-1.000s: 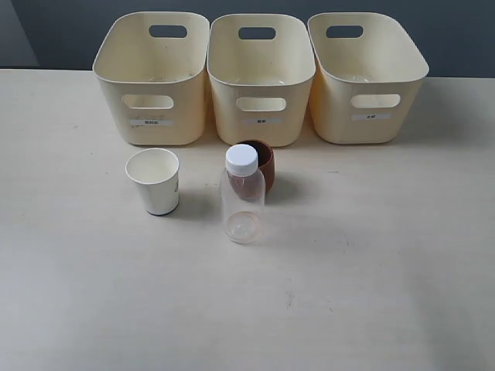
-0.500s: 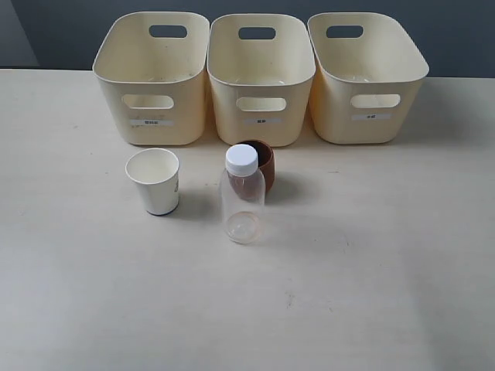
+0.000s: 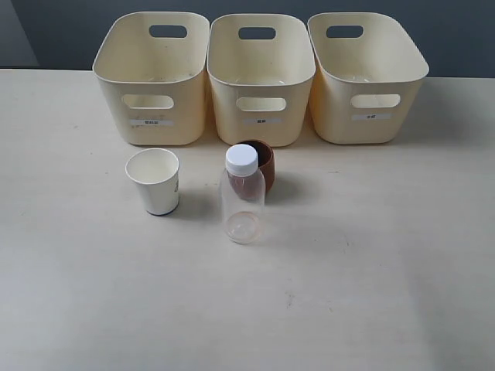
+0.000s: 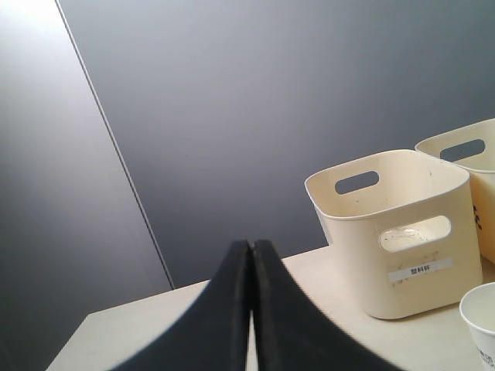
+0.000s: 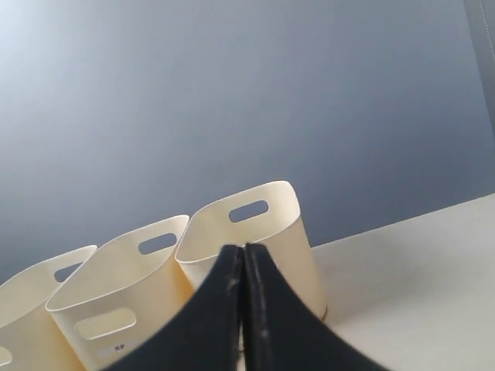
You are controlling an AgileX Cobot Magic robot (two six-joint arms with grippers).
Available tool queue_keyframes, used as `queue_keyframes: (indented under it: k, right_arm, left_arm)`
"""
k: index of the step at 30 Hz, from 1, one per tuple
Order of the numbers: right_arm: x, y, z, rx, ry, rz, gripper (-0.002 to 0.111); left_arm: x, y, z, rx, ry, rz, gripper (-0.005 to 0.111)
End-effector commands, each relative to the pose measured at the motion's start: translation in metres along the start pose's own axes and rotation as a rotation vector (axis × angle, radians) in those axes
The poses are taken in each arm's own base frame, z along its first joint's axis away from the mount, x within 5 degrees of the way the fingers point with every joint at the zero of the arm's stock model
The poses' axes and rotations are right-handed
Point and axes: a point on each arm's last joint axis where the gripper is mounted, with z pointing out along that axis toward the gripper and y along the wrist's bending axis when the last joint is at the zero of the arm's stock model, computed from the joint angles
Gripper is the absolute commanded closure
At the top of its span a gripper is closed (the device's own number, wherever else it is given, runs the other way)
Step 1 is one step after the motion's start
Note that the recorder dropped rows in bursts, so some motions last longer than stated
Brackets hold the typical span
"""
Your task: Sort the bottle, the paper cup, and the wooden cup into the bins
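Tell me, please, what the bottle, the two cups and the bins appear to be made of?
The bottle looks like clear glossy plastic, see-through, with an opaque white cap. The paper cup seems matte white paper with a rolled rim. The wooden cup appears reddish-brown wood, though mostly hidden. The bins look like smooth cream moulded plastic.

Wooden cup (image 3: pixel 265 160) mostly hidden behind the bottle (image 3: pixel 243 199), bin labels (image 3: pixel 151 122) too small to read, paper cup (image 4: pixel 481 318) cut off at the left wrist view's edge
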Motion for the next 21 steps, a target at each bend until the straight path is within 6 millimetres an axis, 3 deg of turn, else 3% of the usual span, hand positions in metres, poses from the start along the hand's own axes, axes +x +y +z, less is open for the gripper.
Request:
queue_keyframes:
  k: [1,21]
  right_arm:
    - [0.0025,-0.0007,-0.0004,0.004,0.012,0.043,0.108]
    - [0.0058,-0.0007,-0.0005,0.002,0.049,-0.039,0.108]
  left_arm:
    - [0.0000,-0.0002,-0.0002,0.001,-0.005,-0.002,0.107]
    - [0.0000,-0.0002,-0.0002,0.001,-0.005,-0.002,0.107]
